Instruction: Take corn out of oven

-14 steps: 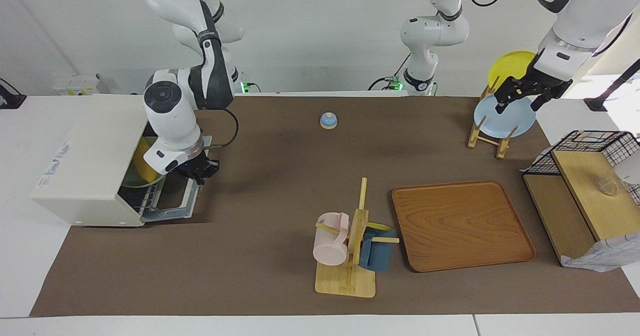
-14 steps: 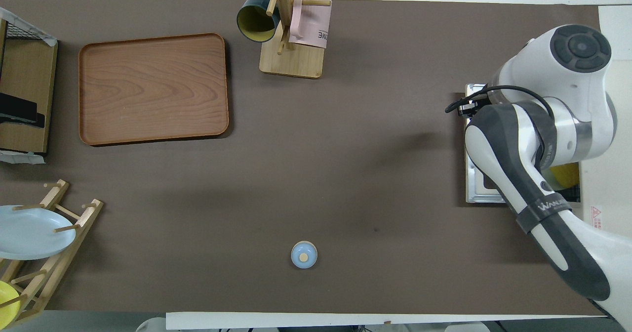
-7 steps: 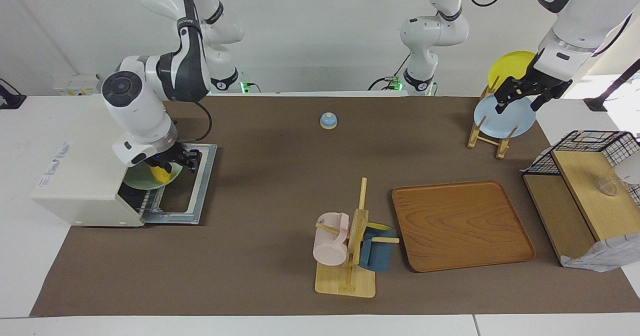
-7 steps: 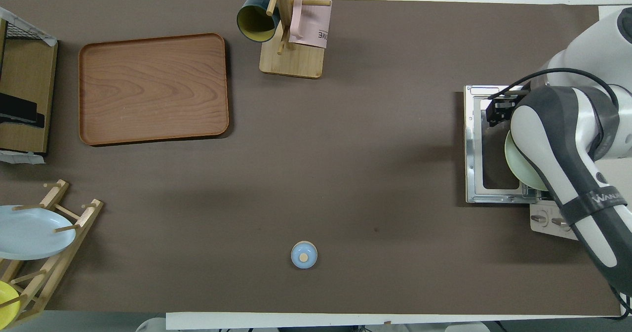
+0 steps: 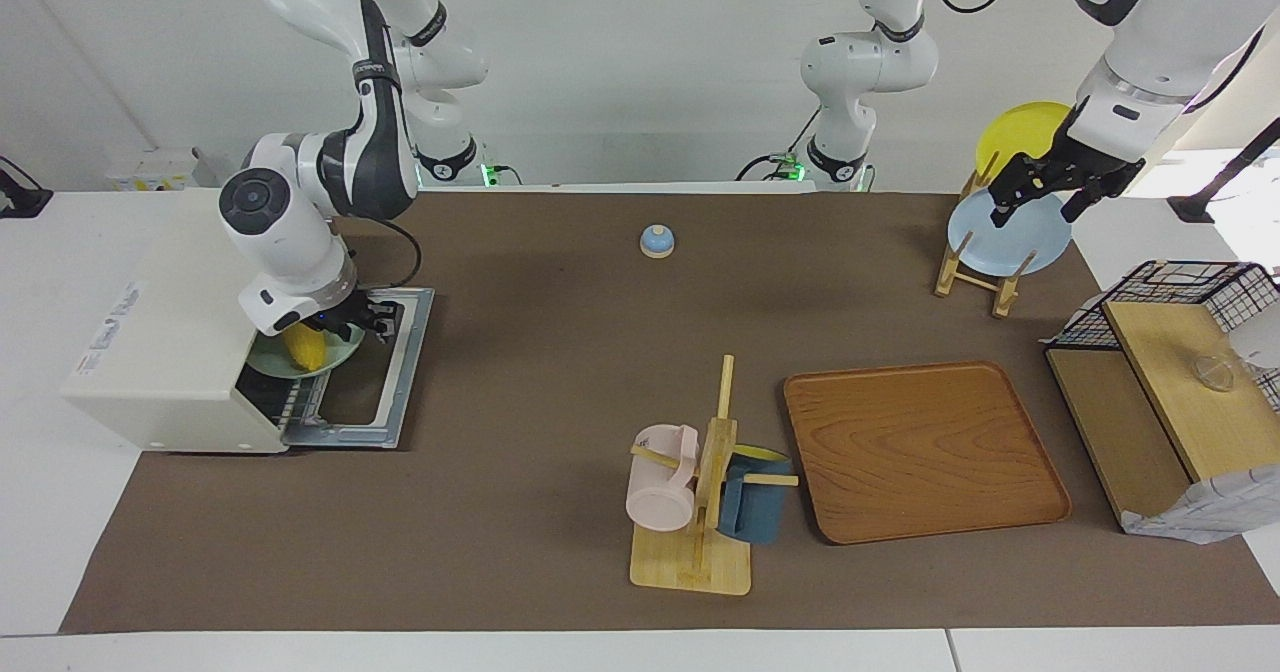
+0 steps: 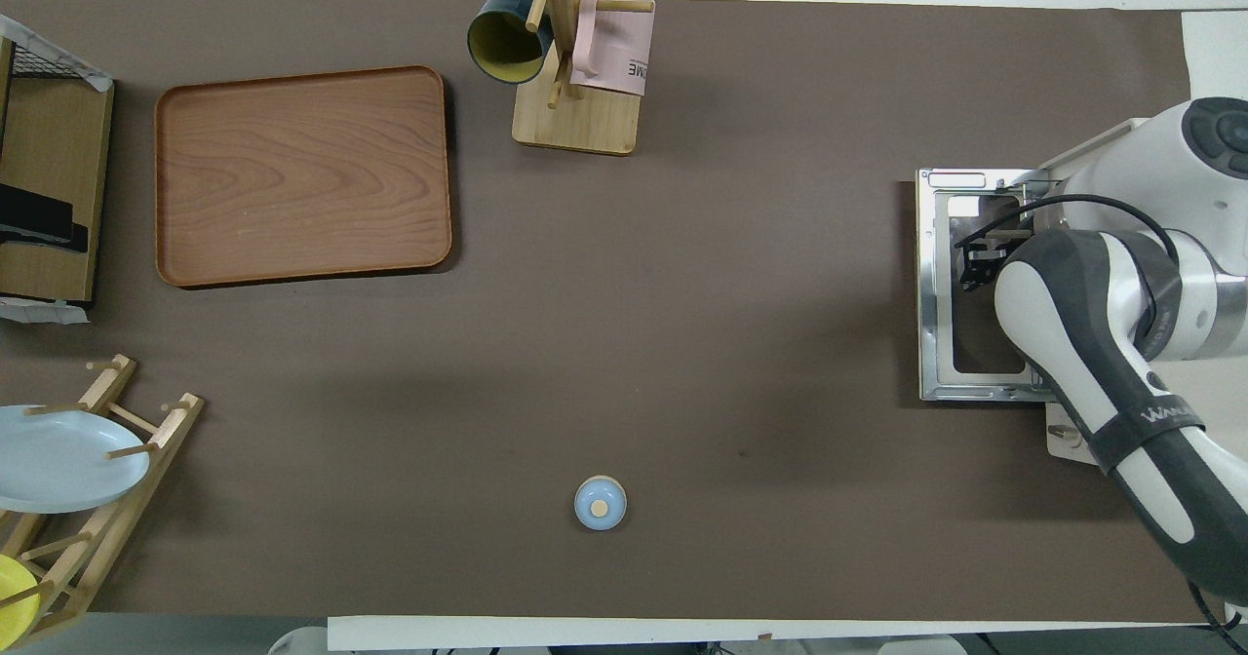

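There is 1 oven [image 5: 170,352] at the right arm's end of the worktop [image 5: 560,352], its door [image 5: 372,372] dropped flat and open, and 1 corn [image 5: 303,349] lying on a pale green plate [image 5: 335,354] at the mouth of the oven, on the wire rack. The right end effector [image 5: 345,324] is down at that plate, beside the corn; whether its fingers are closed on the cob I cannot tell, as the wrist hides them, and in the overhead view the arm covers both plate and corn. The left end effector [image 5: 1040,190] hangs over the plate rack [image 5: 975,272] at the left arm's end, its fingers spread and holding nothing, and that arm waits. The rack carries 2 plates, 1 light blue plate [image 5: 1010,237] and 1 yellow plate [image 5: 1020,132]. Farther from the robots stands 1 mug tree [image 5: 712,492] with 2 mugs, 1 pink mug [image 5: 662,480] and 1 dark blue mug [image 5: 755,502], and just beside it lies 1 wooden tray [image 5: 920,452]. Near the robots sits 1 small blue bell [image 5: 656,241]. A wire-sided shelf unit [image 5: 1170,392] stands at the left arm's end of the worktop. Between the oven door and the tray the brown mat lies open.
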Robot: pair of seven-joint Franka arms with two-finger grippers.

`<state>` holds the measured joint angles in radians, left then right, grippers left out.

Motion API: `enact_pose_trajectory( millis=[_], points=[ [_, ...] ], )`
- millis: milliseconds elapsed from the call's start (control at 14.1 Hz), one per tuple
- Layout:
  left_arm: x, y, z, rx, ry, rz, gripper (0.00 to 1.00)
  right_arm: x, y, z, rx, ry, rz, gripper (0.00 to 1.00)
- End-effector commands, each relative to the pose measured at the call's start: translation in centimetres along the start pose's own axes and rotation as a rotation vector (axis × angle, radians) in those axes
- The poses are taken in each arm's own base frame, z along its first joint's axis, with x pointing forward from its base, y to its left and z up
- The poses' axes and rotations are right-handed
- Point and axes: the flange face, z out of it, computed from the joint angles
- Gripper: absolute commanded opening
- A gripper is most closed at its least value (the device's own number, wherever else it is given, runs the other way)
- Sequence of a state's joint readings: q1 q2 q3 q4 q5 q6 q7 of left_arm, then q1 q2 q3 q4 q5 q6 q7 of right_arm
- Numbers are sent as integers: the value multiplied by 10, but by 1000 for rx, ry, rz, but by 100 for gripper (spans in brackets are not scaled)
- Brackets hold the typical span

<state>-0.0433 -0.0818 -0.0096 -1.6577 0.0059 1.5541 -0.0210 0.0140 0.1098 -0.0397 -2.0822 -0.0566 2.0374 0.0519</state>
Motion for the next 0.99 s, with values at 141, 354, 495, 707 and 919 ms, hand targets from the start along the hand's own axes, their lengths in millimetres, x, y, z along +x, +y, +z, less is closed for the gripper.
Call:
enact_pose_trajectory(
  millis=[141,354,495,707,919],
  points=[
    [-4,-3,-1,-10,-11,-3,100,-9,-14,-5,-70,-13,-78,0],
    [-4,-3,-1,-10,-11,-3,100,1,-108,-52,-111,-7,-58,0],
    [-4,-3,-1,-10,-11,-3,100,-2,-199,-80,-120,18,3,0],
    [-4,-3,-1,-10,-11,-3,100,5,-346,-82,-49,1,132,0],
    [-4,-3,-1,-10,-11,-3,100,-2,-464,-42,2,52,220,0]
  ],
)
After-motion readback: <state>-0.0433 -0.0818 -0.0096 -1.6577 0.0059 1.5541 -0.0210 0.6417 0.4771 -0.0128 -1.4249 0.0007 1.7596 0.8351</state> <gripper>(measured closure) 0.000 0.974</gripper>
